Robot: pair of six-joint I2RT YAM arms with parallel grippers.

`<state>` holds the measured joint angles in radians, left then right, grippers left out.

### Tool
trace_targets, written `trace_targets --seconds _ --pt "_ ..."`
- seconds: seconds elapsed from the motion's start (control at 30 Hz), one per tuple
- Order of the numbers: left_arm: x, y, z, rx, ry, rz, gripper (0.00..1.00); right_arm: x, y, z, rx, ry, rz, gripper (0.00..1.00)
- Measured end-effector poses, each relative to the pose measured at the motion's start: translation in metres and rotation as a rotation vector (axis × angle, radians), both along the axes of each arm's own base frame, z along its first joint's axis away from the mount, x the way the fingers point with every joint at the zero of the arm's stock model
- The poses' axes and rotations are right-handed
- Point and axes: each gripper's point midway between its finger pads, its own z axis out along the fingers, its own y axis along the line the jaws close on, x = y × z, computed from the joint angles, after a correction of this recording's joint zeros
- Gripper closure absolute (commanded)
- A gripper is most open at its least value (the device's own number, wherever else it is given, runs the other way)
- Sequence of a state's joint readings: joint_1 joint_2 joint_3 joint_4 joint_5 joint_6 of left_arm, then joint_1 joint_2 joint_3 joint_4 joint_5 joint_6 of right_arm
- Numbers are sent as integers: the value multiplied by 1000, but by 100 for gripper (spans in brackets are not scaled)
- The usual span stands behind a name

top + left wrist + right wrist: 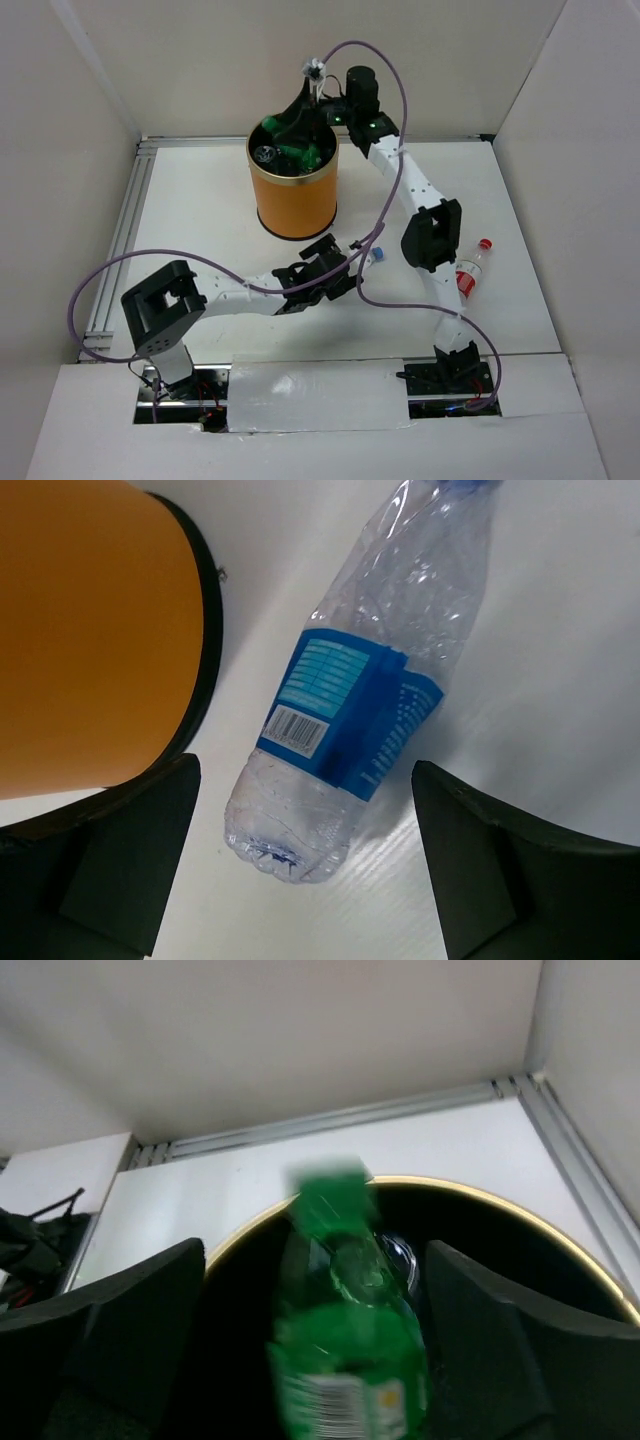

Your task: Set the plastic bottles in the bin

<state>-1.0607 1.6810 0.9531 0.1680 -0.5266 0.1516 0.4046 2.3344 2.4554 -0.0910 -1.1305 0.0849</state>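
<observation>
I am watching the left gripper (305, 770) closest to me. Its jaws are standing wide on either side of the blue-label bottle (345, 710), which is lying flat with its cap toward 1 o'clock, and they are not touching it. The bottle is lying slanted and looks thin and crinkled, so I judge it could squirm out as the jaws close. The bin (293, 195) is at 10 o'clock, close enough for that finger to bump it.

Only the top view is showing the red-capped bottle (469, 272), which is lying on the table at 3 o'clock and well apart.

Farthest off, the right gripper (315, 1250) is hanging wide open over the bin's black inside. The green bottle (345, 1340) is blurring between its fingers without touching them. It could catch the golden rim.
</observation>
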Motion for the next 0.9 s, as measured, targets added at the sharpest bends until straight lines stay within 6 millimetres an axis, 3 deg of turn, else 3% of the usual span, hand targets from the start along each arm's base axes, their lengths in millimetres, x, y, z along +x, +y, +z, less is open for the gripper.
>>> trace_targets --seconds 0.07,0.13,0.23,0.3,0.4,0.43,0.53,0.57,0.63,0.67,0.73,0.83,0.9 --pt "6 6 -8 34 1 5 0 11 4 -24 -16 71 -20 0" --pt "11 11 -19 72 12 5 0 17 2 -31 -25 112 -48 0" --pt "14 17 -37 122 40 -6 0 20 -14 -15 -16 95 -84 0" --pt "16 22 -50 154 59 -11 6 18 -35 -1 -16 84 -114 0" --pt "22 18 -51 146 65 -13 50 15 -81 21 -20 60 -182 0" --pt "24 19 -53 151 65 -14 78 14 -98 26 -23 52 -207 3" --pt "25 17 -51 143 61 -13 99 2 -152 36 -54 31 -294 18" --pt "24 16 -49 136 64 -10 100 -2 -172 36 -73 14 -335 38" --pt "16 15 -45 132 73 -19 100 -12 -205 30 -123 1 -416 48" --pt "8 13 -39 123 78 -29 100 -16 -219 24 -148 1 -461 46" --pt "-5 8 -16 82 73 -52 100 -31 -252 1 -211 38 -562 0" --pt "-19 -4 54 -80 20 -82 100 -48 -305 -45 -310 139 -726 0" --pt "-17 -10 125 -243 -59 -78 100 -60 -344 -75 -368 226 -835 0"
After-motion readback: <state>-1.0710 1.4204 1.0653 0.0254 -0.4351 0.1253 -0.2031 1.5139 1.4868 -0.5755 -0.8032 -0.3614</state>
